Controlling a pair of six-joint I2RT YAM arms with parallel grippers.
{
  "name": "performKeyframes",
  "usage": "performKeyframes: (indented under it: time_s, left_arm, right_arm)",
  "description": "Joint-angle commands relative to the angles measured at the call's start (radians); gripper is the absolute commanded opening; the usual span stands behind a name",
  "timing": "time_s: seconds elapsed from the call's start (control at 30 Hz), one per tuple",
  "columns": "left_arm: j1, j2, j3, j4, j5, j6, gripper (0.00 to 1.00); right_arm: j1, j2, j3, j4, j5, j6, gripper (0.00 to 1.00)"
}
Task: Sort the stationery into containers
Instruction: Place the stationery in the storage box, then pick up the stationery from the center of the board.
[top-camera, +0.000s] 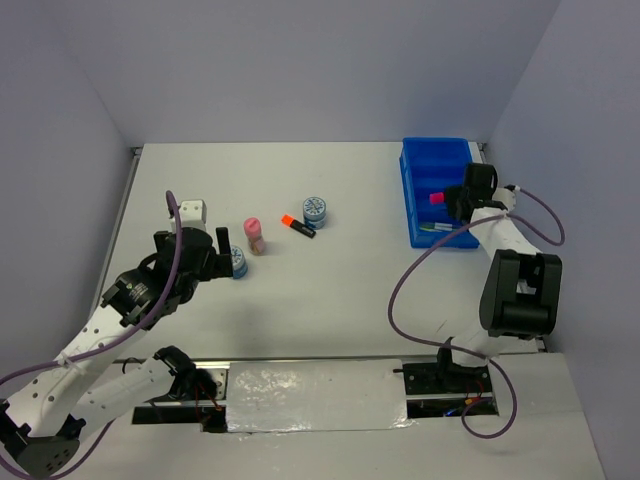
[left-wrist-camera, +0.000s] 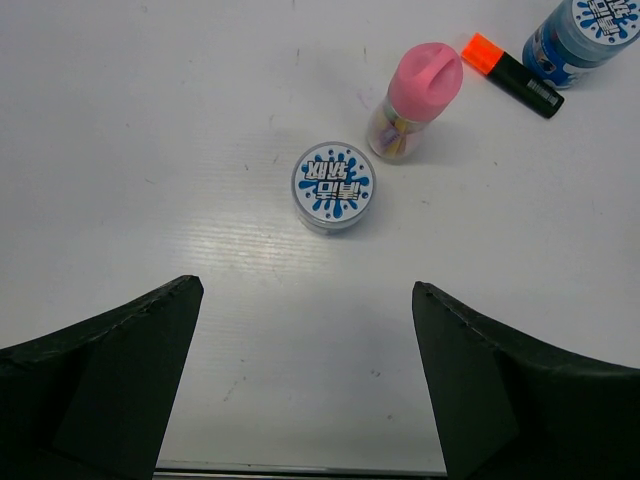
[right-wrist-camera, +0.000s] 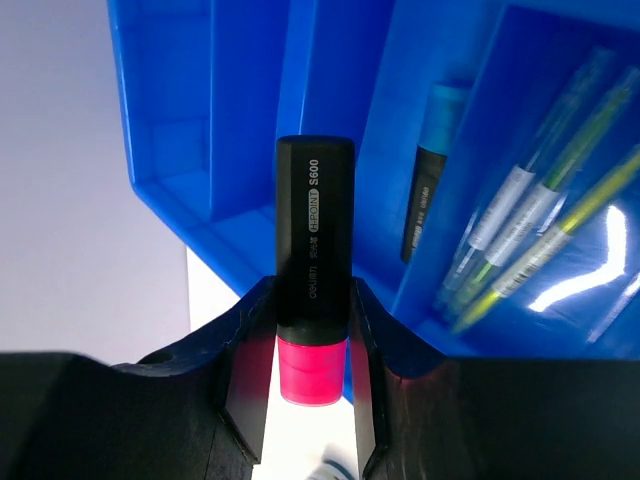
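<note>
My right gripper (right-wrist-camera: 311, 300) is shut on a black highlighter with a pink cap (right-wrist-camera: 314, 240) and holds it over the bright blue tray (right-wrist-camera: 250, 120), seen from above at the tray's near end (top-camera: 437, 198). One tray compartment holds a blue-capped highlighter (right-wrist-camera: 428, 170), another thin pens (right-wrist-camera: 540, 220). My left gripper (left-wrist-camera: 305, 290) is open and empty, just short of a round blue-white tub (left-wrist-camera: 334, 186). Beyond it stand a pink bottle (left-wrist-camera: 415, 100), an orange-capped highlighter (left-wrist-camera: 512, 74) and a second tub (left-wrist-camera: 590, 30).
The blue tray (top-camera: 420, 165) sits at the table's far right, near the wall. The loose items form a row left of centre: tub (top-camera: 238, 263), bottle (top-camera: 255, 235), orange highlighter (top-camera: 297, 225), tub (top-camera: 316, 210). A purple cable loops by each arm.
</note>
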Motion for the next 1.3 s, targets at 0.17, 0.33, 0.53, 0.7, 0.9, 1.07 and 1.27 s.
performKeyframes:
  time_s: [0.17, 0.33, 0.53, 0.7, 0.9, 1.07, 1.27]
  left_arm:
    - [0.005, -0.018, 0.009, 0.05, 0.027, 0.035, 0.99]
    - [0.003, -0.019, 0.007, 0.054, 0.037, 0.041, 0.99]
    - [0.003, -0.019, 0.007, 0.056, 0.042, 0.043, 0.99]
    - [0.005, -0.026, 0.006, 0.056, 0.04, 0.043, 0.99]
    - [0.006, -0.021, 0.019, 0.025, -0.031, 0.003, 0.99]
    - [0.04, -0.028, 0.033, -0.022, -0.113, -0.053, 0.99]
    - [0.046, -0.058, 0.022, -0.001, -0.09, -0.036, 0.99]
  right_arm:
    - [-0.011, 0.116, 0.087, 0.042, 0.03, 0.109, 0.08]
    - [-0.034, 0.151, 0.076, 0.132, -0.026, 0.069, 0.26]
    - [-0.035, 0.136, 0.079, 0.135, -0.027, 0.025, 0.63]
    - [-0.037, 0.115, 0.108, 0.149, -0.088, -0.037, 0.7]
    - [0.088, -0.005, 0.176, 0.293, -0.375, -0.422, 0.7]
    - [0.461, -0.077, 0.309, 0.104, -0.455, -1.003, 0.76]
    - [0.785, 0.125, 0.433, -0.162, -0.332, -1.316, 0.79]
